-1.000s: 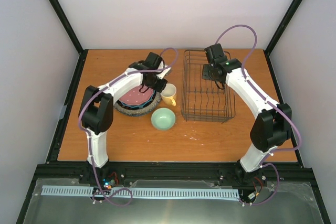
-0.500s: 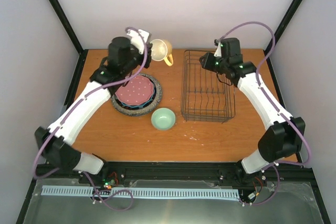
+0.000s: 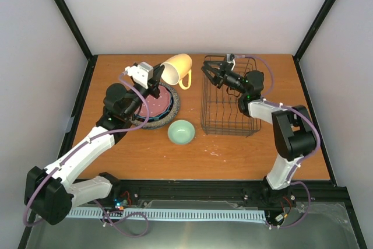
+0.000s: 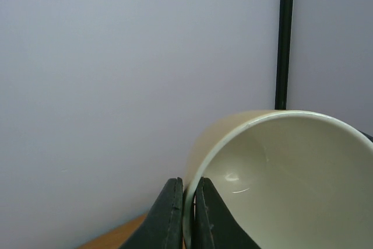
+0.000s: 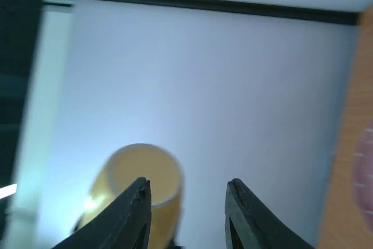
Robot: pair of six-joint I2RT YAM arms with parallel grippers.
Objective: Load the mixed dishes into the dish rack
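My left gripper [image 3: 158,76] is shut on the rim of the yellow handled mug [image 3: 178,70] and holds it high, tipped on its side, left of the dish rack [image 3: 229,98]. The left wrist view shows the mug's rim [image 4: 245,144] pinched between my fingers [image 4: 166,217]. My right gripper [image 3: 211,73] is open above the rack's far left corner and points at the mug, which shows blurred in the right wrist view [image 5: 143,190]. The pink dotted plate [image 3: 156,100] lies on top of a stack with a teal plate and a grey speckled plate [image 3: 140,121]. The mint-green bowl [image 3: 181,132] stands in front.
The wire rack holds no dishes. Black frame posts [image 3: 66,16] and pale walls close in the table on three sides. The plate stack sits under my left arm.
My left arm has lifted the mug high off the table and tipped it over. My right gripper has turned left over the rack's far end and now faces the mug.
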